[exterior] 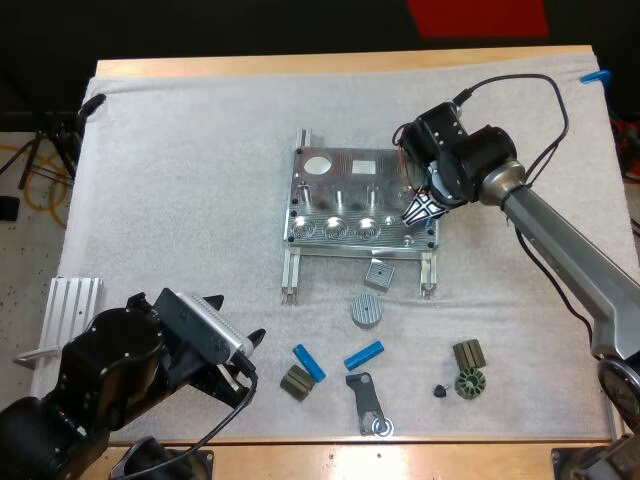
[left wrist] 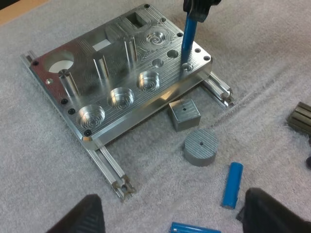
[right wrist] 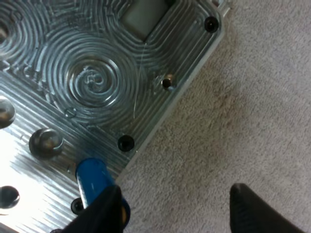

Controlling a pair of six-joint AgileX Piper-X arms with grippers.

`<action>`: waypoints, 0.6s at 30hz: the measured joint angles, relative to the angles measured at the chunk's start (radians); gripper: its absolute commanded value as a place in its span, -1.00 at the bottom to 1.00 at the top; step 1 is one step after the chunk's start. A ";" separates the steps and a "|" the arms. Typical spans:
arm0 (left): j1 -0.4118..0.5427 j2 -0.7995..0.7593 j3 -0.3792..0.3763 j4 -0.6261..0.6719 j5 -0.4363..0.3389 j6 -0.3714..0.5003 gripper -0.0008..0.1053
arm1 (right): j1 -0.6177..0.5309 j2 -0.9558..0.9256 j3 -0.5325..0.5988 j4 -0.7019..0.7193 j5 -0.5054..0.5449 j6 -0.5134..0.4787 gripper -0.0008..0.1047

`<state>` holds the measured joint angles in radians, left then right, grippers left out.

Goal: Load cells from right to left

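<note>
Your right tool [exterior: 420,211] hangs over the near right corner of the metal fixture [exterior: 345,195], which sits around the middle of the white mat [exterior: 180,180] on the desk [exterior: 340,63]. A blue cell [left wrist: 188,41] stands nearly upright there. Its lower end is at the small hole in that corner of the fixture and its upper end is up among the tool's fingers. From the right wrist you see those fingers standing apart: one finger [right wrist: 104,208] lies against the cell and the other is well clear of it, so nothing is clamped. Your left tool [exterior: 250,365] hovers over the mat's near left corner, fingers apart and clear of everything. A loose cell [exterior: 308,362] lies flat near the mat's near edge, just beside the left tool, and a second loose cell [exterior: 364,355] lies near it on the side away from the tool. Both are well apart from the fixture. Between them and the fixture sit a grey cube [exterior: 379,274], just off the fixture's near edge, and a grey round puck [exterior: 367,310].
</note>
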<state>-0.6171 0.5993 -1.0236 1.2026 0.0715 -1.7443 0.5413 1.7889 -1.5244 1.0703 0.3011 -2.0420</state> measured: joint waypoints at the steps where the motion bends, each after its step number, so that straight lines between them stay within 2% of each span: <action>1: 0.000 0.000 0.000 0.000 0.000 0.000 0.15 | 0.000 0.000 0.000 0.000 -0.003 0.000 -0.04; 18: 0.000 0.000 0.000 0.000 0.000 0.000 0.15 | 0.000 0.014 0.000 0.021 -0.040 0.000 -0.04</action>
<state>-0.6171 0.5993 -1.0236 1.2026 0.0715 -1.7443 0.5413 1.8029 -1.5244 1.0916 0.2610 -2.0420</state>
